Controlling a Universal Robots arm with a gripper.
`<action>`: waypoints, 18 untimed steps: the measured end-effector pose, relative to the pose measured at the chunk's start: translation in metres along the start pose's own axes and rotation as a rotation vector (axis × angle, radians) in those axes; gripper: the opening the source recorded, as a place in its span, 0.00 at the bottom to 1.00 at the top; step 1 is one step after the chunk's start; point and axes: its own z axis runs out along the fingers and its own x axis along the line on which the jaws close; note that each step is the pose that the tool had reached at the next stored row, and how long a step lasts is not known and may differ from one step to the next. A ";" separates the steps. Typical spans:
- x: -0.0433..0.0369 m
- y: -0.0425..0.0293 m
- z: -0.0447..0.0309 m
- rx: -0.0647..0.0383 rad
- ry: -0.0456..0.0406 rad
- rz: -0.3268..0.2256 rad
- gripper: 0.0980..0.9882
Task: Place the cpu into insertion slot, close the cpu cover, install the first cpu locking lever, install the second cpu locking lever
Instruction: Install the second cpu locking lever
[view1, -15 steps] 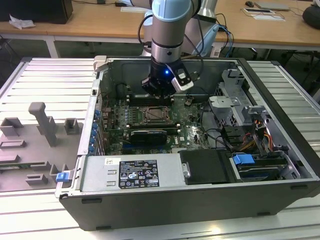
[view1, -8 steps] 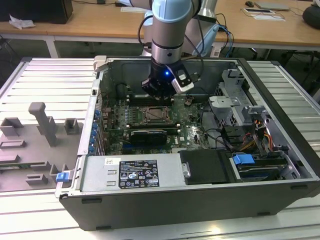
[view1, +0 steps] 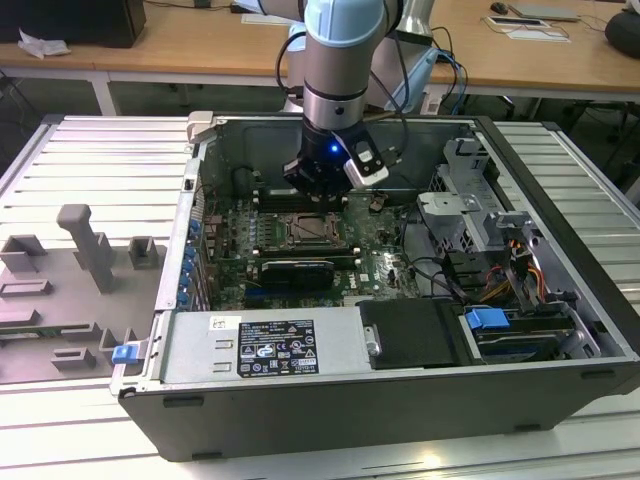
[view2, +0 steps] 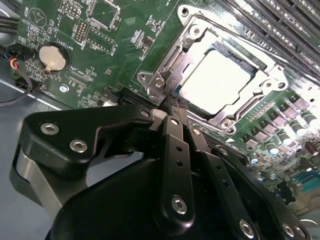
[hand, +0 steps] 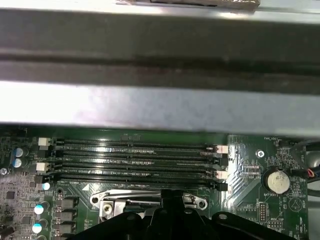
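A: status on the cpu job?

B: cpu (view2: 215, 80) is seated in the insertion slot (view2: 226, 118), pale metal top showing through the window in the second wrist view. So step one reads as done

A: cover?

B: cpu cover (view2: 200, 37) looks down flat around the chip, frame lying on the socket rim. I'd call it closed, though I can't confirm it's clamped

A: levers?

B: can't make out either lever clearly, nor whether one is hooked. My read is we're at the lever stage, neither one provably latched

A: where's the gripper?

B: gripper (view2: 172, 106) is low over the motherboard (view2: 120, 55), tips right at the socket's corner by a mounting screw. In the exterior view it's inside the open computer case (view1: 560, 180), directly above the socket (view1: 305, 229)

A: jaws?

B: fingers (view2: 175, 125) drawn together to a narrow point, no gap visible between them. Nothing held that I can see. Whether the tip is actually touching the frame or just beside it, can't tell

A: anything else nearby?

B: memory slots (hand: 135, 155) run alongside the socket, empty. Coin battery (hand: 275, 181) off to one side. Grey fixture tray (view1: 70, 290) sits outside the case on the exterior view's left
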 end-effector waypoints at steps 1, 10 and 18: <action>0.0001 -0.0023 -0.0002 0.000 0.0000 0.000 0.01; 0.0002 -0.0102 -0.0109 0.000 0.0000 0.000 0.01; 0.0005 -0.0171 -0.0250 0.000 0.0000 0.000 0.01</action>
